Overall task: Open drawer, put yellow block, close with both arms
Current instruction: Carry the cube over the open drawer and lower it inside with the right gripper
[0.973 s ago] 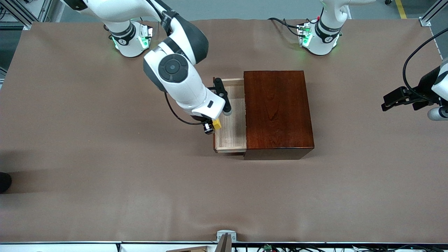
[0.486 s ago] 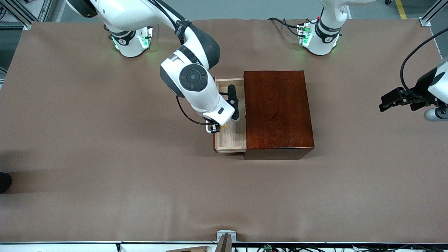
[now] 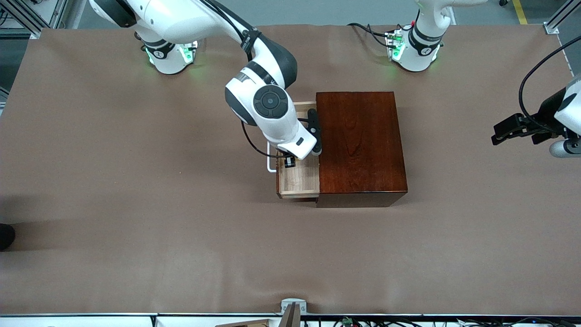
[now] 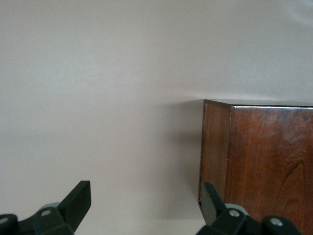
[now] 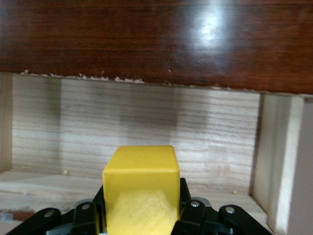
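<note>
**Right gripper** [image 5: 142, 215]: closed on the yellow block [image 5: 141, 188], which sits clamped between the two black fingers with its top and one side face showing. In the front view the block is hidden under the wrist, so only the right wrist view shows the grasp.

**Yellow block, position:** held in the air over the open drawer [image 3: 298, 179], directly above the pale wood floor. It appears to be clear of the floor, though that cannot be settled. As a cube it has no long axis to align.

**Key relation:** the drawer floor lies straight below the block, with the edge of the dark box [image 3: 361, 145] just ahead of the gripper. By judgement, the coming move is a short descent and release, with no sideways travel needed.

**Drawer:** pulled out from the box toward the right arm's end of the table. The white handle [image 3: 270, 159] shows beside the wrist.

**Right arm, pose:** reaches from its base over the drawer, wrist bent downward, and covers most of the part of the tray farther from the front camera.

**Left gripper** [image 4: 146, 208]: fingers spread wide, holding nothing. It hangs over bare table toward the left arm's end, well apart from the box, and it waits. The right arm is the nearer by far.
</note>
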Tool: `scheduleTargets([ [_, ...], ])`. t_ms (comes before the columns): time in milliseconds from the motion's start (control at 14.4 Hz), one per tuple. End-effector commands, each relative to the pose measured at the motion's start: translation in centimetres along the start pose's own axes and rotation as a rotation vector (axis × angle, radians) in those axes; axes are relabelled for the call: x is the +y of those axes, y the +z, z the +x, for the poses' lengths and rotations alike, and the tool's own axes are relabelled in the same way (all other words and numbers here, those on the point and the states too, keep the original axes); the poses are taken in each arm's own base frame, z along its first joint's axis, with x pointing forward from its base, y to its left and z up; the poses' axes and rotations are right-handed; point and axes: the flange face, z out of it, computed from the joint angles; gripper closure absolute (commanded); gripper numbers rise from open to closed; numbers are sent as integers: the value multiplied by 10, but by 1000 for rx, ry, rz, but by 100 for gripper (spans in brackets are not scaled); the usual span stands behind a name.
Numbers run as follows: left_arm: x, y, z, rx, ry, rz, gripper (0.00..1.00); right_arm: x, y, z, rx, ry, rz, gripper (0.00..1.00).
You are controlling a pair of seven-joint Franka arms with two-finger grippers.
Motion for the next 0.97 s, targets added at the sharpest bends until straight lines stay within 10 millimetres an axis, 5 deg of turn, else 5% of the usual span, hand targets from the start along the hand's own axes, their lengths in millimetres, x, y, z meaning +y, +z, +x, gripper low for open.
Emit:
scheduleTargets([
  [0, 1, -2, -6, 10, 2, -7, 0, 3, 9, 14, -5, 1, -25, 100],
  [486, 3, -2, -6, 8, 5, -7, 0, 0, 42, 25, -48, 6, -51, 100],
  [556, 3, -2, -6, 8, 5, -7, 0, 0, 43, 24, -51, 6, -52, 66],
  [625, 3, -2, -6, 8, 5, -7, 0, 0, 44, 24, -51, 4, -52, 10],
  [695, 3, -2, -6, 10, 5, -7, 0, -1, 44, 24, -52, 4, -52, 0],
  [903, 3, -2, -6, 8, 5, -7, 0, -2, 32, 25, -56, -4, -65, 0],
])
